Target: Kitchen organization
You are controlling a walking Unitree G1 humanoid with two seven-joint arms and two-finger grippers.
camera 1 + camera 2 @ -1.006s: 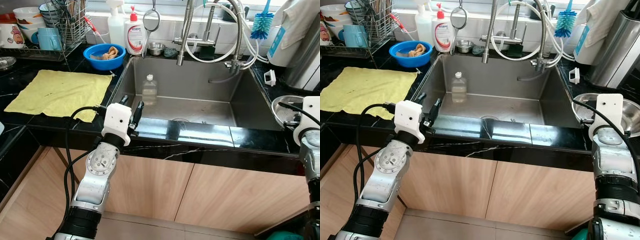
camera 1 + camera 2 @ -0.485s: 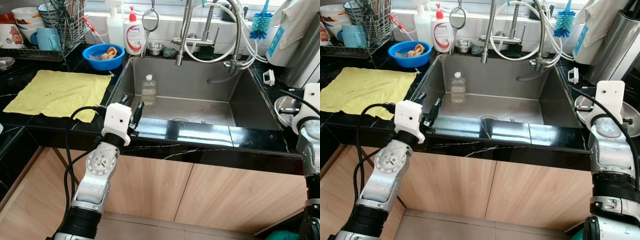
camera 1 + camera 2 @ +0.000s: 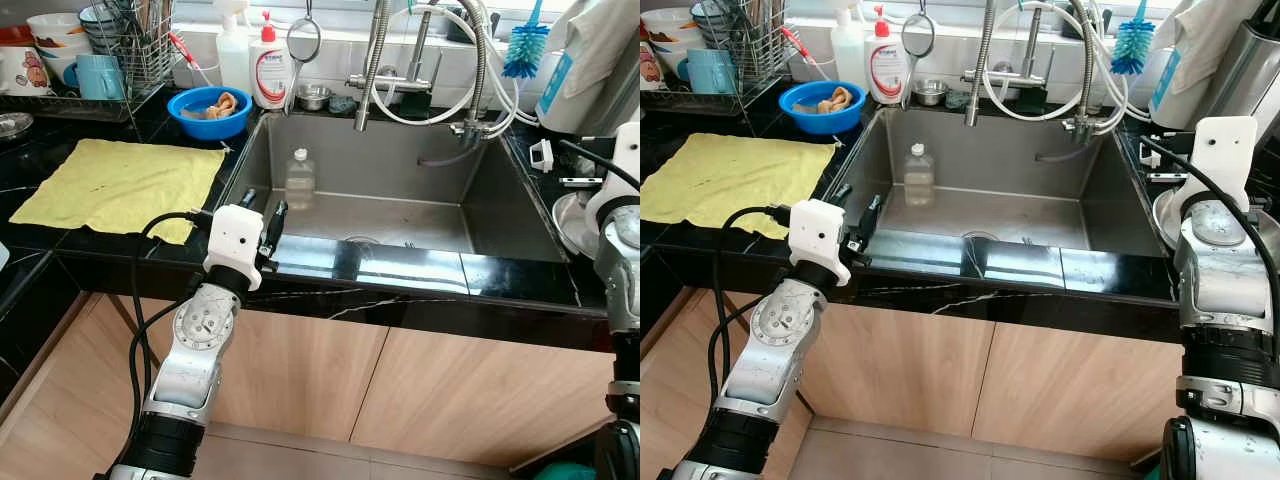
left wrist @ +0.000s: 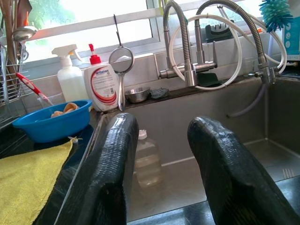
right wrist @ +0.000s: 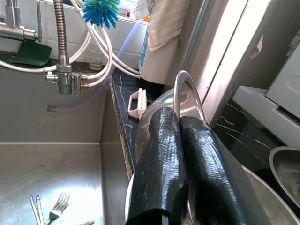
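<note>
My left gripper [image 3: 263,205] rests open at the front left corner of the steel sink [image 3: 445,180], nothing between its fingers [image 4: 115,159]. A clear plastic bottle [image 3: 298,178] stands upright in the sink just beyond it. My right arm [image 3: 1215,230] is raised over the counter right of the sink. My right gripper [image 5: 180,117] is shut on the rim of a steel dish [image 5: 190,91], which is tilted up on edge above a larger steel bowl [image 5: 255,192]. A tilted steel dish edge [image 3: 563,218] shows beside that arm.
A yellow cloth [image 3: 120,185] lies on the black counter left of the sink, with a blue bowl [image 3: 208,110], soap bottle [image 3: 268,70] and dish rack [image 3: 90,50] behind. Faucet and hoses [image 3: 372,60] overhang the sink. Forks [image 5: 51,213] lie in the sink. A white scrubber [image 3: 540,155] sits right.
My right arm has risen and moved back toward the wall, and the steel dish by it now stands tilted instead of flat. The left arm has not moved.
</note>
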